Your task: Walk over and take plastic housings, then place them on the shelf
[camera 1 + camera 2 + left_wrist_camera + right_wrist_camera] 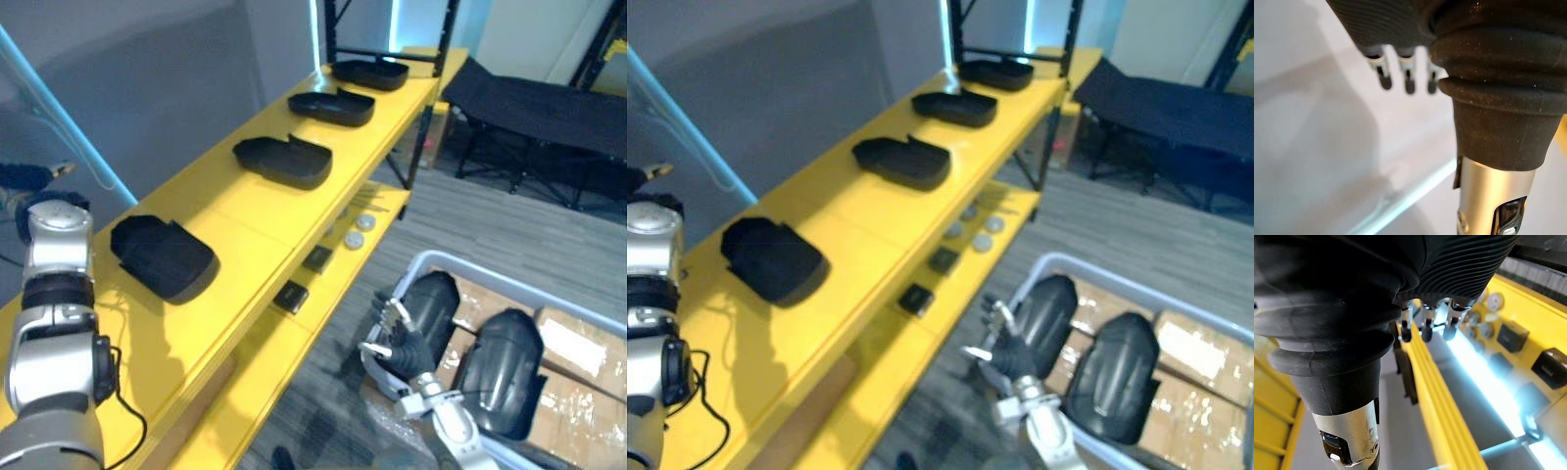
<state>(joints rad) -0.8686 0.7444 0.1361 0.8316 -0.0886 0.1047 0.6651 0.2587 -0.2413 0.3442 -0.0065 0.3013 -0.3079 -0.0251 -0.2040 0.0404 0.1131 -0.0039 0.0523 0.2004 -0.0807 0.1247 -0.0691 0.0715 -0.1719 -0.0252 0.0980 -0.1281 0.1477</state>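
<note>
Shelf point(245, 211): yellow; along its top we count four black housings, from the nearest shelf housing point(162, 257) to the farthest shelf housing point(369, 71).
Lower level: small dark blocks point(291, 296) and round discs point(355, 240).
Crate point(431, 257): left crate housing point(434, 304) and right crate housing point(502, 367) lie on cardboard point(578, 392).
Right hand point(397, 338): fingers relaxed, empty, just beside the left crate housing.
Left hand point(1406, 78): fingers straight, holding nothing, facing a grey wall point(1312, 147).

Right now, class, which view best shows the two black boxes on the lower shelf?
The left eye view: both black boxes lie whole on the lower shelf, seen from above. The right eye view shows nearly the same. The right wrist view catches them at a slant, near its edge.
</note>
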